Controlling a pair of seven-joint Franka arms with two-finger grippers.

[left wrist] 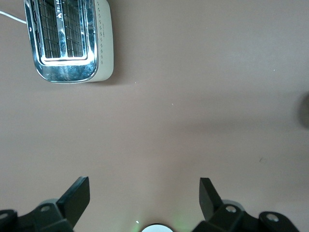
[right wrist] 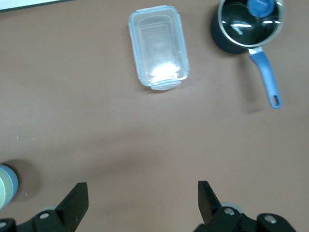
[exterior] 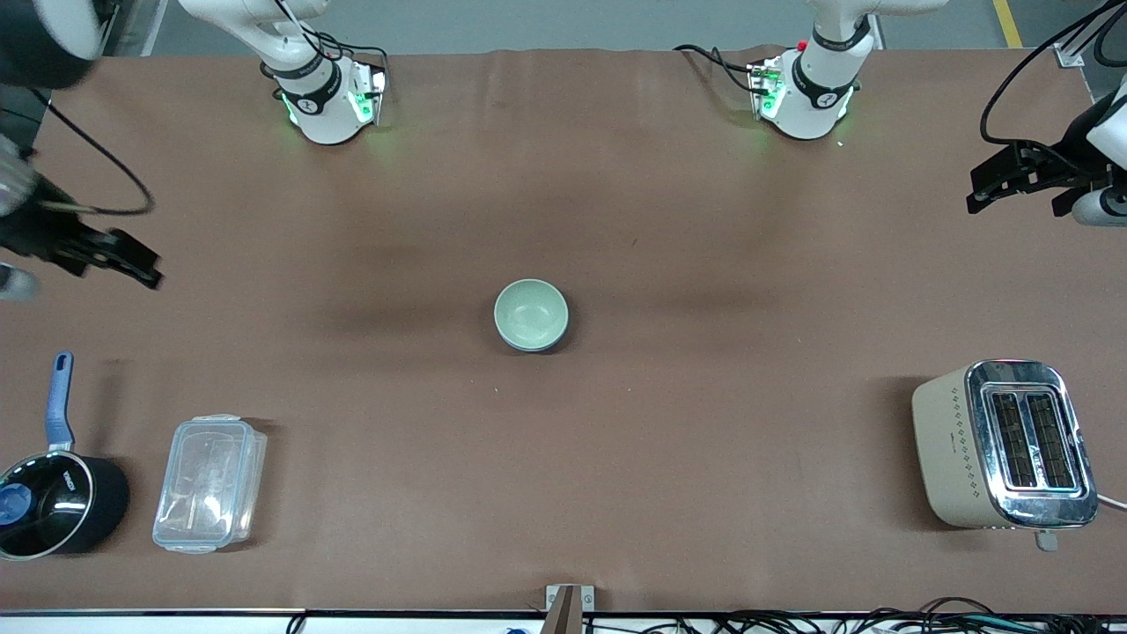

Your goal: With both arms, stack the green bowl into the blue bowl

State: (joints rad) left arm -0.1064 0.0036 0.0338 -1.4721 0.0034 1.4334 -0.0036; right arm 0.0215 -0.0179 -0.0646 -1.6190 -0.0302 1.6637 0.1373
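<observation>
both grippers (left wrist: pixel 144 198) (right wrist: pixel 142 200) open, well apart from green bowl (exterior: pixel 531 314)

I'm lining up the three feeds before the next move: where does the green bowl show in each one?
Front view: the green bowl sits mid-table, seemingly nested in the blue bowl.
Left wrist view: not identifiable; only a dark blur at one edge.
Right wrist view: a sliver at the picture's edge, blue rim around it.
Shared landmark: the clear plastic container shows in the front and right wrist views.
</observation>
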